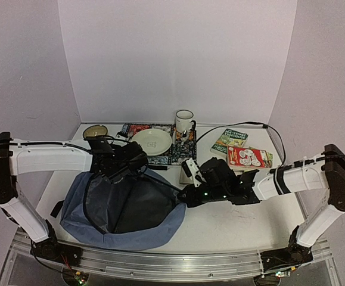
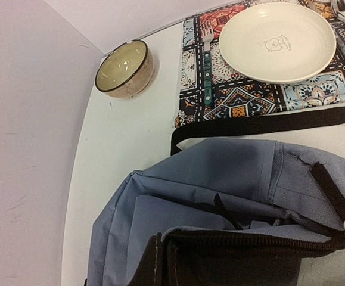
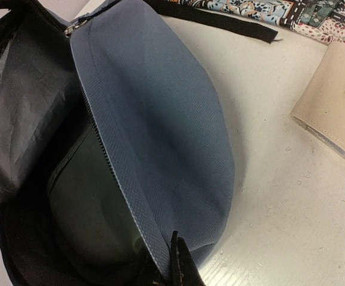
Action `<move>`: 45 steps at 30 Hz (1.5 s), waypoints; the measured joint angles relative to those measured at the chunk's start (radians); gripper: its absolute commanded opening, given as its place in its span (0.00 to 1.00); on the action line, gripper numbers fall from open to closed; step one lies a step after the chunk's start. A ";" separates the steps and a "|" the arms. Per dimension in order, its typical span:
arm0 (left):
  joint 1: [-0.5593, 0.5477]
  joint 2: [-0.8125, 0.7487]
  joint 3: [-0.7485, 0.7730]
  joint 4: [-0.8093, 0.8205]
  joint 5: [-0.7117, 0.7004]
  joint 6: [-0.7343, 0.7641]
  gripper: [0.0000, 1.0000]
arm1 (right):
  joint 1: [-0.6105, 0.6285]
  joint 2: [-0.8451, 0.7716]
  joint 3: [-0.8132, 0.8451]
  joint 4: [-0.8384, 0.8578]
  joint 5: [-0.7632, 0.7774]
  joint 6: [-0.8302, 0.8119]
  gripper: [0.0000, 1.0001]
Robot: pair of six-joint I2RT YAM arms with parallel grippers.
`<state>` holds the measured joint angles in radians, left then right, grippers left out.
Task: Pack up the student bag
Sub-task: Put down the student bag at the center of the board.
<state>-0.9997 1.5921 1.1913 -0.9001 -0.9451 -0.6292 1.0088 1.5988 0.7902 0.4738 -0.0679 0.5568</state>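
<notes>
The student bag (image 1: pixel 100 229) is a slate-blue backpack lying open at the front left of the table, its dark lining showing. My left gripper (image 1: pixel 131 168) is at the far rim of the opening and looks shut on it. In the left wrist view the bag (image 2: pixel 220 173) and its zipper edge show; my fingers are hidden. My right gripper (image 1: pixel 185 196) is shut on the right zipper edge. In the right wrist view its fingertips (image 3: pixel 178 265) pinch that edge of the bag (image 3: pixel 160 119). The opening is held spread between both grippers.
Behind the bag lie a patterned placemat (image 1: pixel 175 156) with a cream plate (image 1: pixel 151 142) and fork (image 2: pixel 207 65), a bowl (image 1: pixel 95 131), a white mug (image 1: pixel 184 122), two books (image 1: pixel 230 140) (image 1: pixel 248 158) at the right, and a beige wallet (image 3: pixel 333 107).
</notes>
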 measured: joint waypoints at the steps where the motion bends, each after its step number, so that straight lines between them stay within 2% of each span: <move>1: 0.000 -0.001 -0.002 -0.003 0.002 0.000 0.00 | 0.000 0.001 0.000 -0.001 -0.001 0.000 0.00; 8: 0.001 -0.086 -0.075 -0.005 0.088 -0.040 0.00 | 0.001 -0.001 -0.001 -0.005 -0.016 0.013 0.00; 11: 0.008 -0.147 -0.114 0.037 0.173 -0.057 0.00 | 0.000 -0.002 -0.001 -0.018 -0.039 0.029 0.06; 14: 0.022 -0.197 -0.189 0.125 0.259 -0.074 0.01 | 0.002 -0.002 -0.005 -0.041 -0.068 0.049 0.07; 16: 0.029 -0.213 -0.250 0.180 0.292 -0.083 0.04 | 0.002 -0.002 -0.006 -0.055 -0.078 0.059 0.15; 20: 0.035 -0.192 -0.308 0.225 0.313 -0.090 0.14 | 0.002 -0.002 -0.005 -0.072 -0.077 0.071 0.42; 23: 0.039 -0.167 -0.310 0.235 0.313 -0.099 0.22 | 0.002 -0.002 0.009 -0.112 -0.071 0.066 0.56; 28: 0.041 -0.161 -0.310 0.243 0.309 -0.107 0.42 | -0.016 -0.043 0.054 -0.206 -0.044 0.046 0.79; 32: 0.042 -0.191 -0.311 0.247 0.308 -0.109 0.55 | -0.064 -0.127 0.067 -0.244 -0.005 0.044 0.87; 37: 0.043 -0.302 -0.318 0.247 0.314 -0.106 0.70 | -0.176 -0.202 0.062 -0.262 0.053 0.086 0.97; 45: 0.044 -0.425 -0.332 0.248 0.338 -0.102 0.91 | -0.304 -0.213 -0.048 -0.162 0.144 0.266 0.98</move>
<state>-0.9554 1.1673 0.8589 -0.6526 -0.6075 -0.7307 0.7048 1.3853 0.7427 0.3117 0.0760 0.8227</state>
